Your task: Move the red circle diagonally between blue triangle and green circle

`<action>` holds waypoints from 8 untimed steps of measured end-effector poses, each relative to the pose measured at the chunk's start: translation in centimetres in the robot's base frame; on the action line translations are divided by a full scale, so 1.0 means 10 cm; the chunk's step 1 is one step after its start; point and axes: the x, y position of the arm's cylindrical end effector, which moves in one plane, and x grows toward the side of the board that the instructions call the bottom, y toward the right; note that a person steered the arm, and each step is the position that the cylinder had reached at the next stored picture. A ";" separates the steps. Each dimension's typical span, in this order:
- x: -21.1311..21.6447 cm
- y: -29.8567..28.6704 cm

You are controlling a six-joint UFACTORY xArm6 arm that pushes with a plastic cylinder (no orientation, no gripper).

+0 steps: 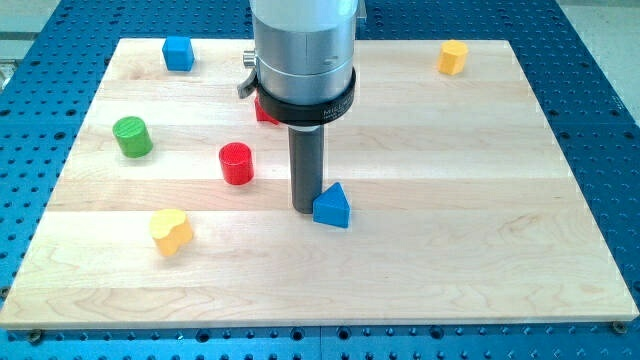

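The red circle (236, 163) stands on the wooden board left of centre. The blue triangle (332, 206) lies near the board's middle, to the right of and below the red circle. The green circle (131, 136) stands at the view's left. My tip (305, 207) rests on the board right against the blue triangle's left side, and to the right of and below the red circle, apart from it.
A blue block (178, 53) sits at the top left, a yellow block (453, 57) at the top right, a yellow heart-like block (171, 231) at the lower left. Another red block (264, 110) is partly hidden behind the arm. The wooden board (480, 200) lies on a blue perforated table.
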 end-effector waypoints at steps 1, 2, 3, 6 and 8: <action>0.00 0.00; -0.10 0.00; -0.10 0.00; -0.35 -0.44; -0.37 -0.52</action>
